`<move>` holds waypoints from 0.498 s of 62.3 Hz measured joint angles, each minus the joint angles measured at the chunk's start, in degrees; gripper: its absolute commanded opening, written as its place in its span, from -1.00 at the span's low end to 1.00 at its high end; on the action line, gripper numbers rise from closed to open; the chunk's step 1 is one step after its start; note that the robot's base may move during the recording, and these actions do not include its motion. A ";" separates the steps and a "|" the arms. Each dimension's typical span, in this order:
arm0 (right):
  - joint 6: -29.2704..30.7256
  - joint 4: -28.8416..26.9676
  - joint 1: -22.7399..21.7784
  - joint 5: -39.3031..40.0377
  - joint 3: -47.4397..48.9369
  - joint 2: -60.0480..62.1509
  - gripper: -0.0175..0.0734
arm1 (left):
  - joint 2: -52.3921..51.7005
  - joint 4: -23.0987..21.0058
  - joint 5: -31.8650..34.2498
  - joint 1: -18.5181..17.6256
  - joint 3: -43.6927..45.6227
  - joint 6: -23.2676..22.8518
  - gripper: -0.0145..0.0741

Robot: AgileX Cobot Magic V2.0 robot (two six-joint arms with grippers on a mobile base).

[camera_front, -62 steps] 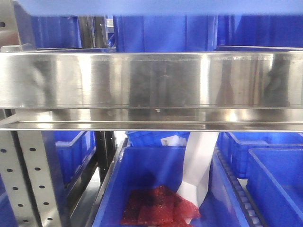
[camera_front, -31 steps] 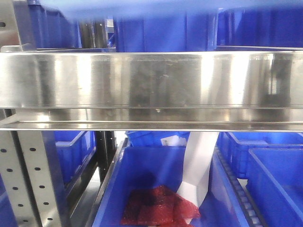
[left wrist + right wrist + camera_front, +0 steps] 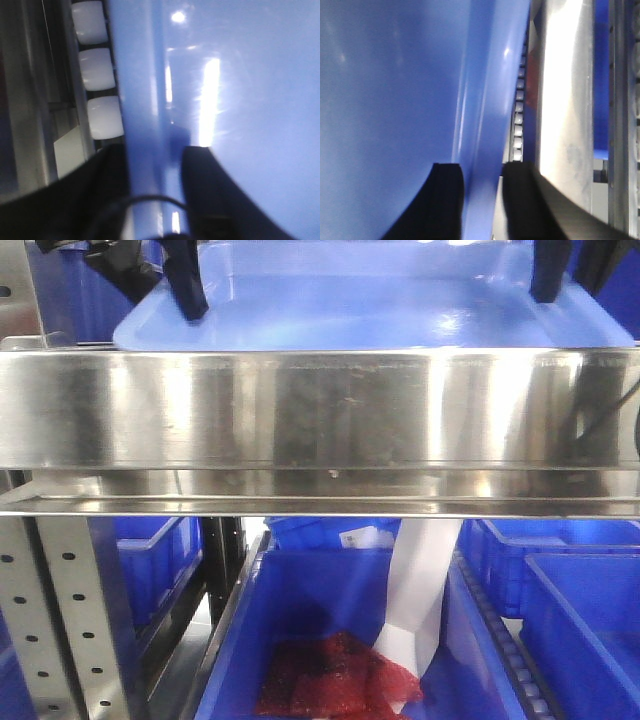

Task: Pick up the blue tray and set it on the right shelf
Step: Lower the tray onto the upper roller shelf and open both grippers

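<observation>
Deep blue bins (image 3: 330, 630) sit below the shelf (image 3: 320, 410). Above its steel lip the tray (image 3: 370, 305) hangs level, left gripper (image 3: 155, 165) and right gripper (image 3: 481, 182) each clamped on a side rim; white rollers (image 3: 97, 80) run alongside.

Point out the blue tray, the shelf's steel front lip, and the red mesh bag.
blue tray (image 3: 370, 305): front view, on its glossy floor.
steel front lip (image 3: 320, 410): front view, middle of its face.
red mesh bag (image 3: 335, 675): front view, its centre, inside the lower bin.
</observation>
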State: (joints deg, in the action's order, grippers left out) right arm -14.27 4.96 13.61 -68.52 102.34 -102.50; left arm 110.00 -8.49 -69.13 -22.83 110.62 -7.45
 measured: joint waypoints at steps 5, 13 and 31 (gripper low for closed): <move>0.52 -0.24 0.00 0.29 0.00 0.00 0.81 | 0.00 0.00 0.00 0.00 0.00 0.23 0.38; 0.63 -0.44 0.00 0.57 0.07 0.00 0.76 | 0.00 -0.65 0.00 0.00 0.00 0.23 0.55; 0.63 -0.46 0.00 1.29 0.07 5.46 0.55 | -3.41 -1.94 -0.86 -0.12 0.00 1.51 0.44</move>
State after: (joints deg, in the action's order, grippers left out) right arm -13.64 4.50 13.61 -67.23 102.42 -97.04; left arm 106.59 -10.42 -69.99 -22.95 110.62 -5.93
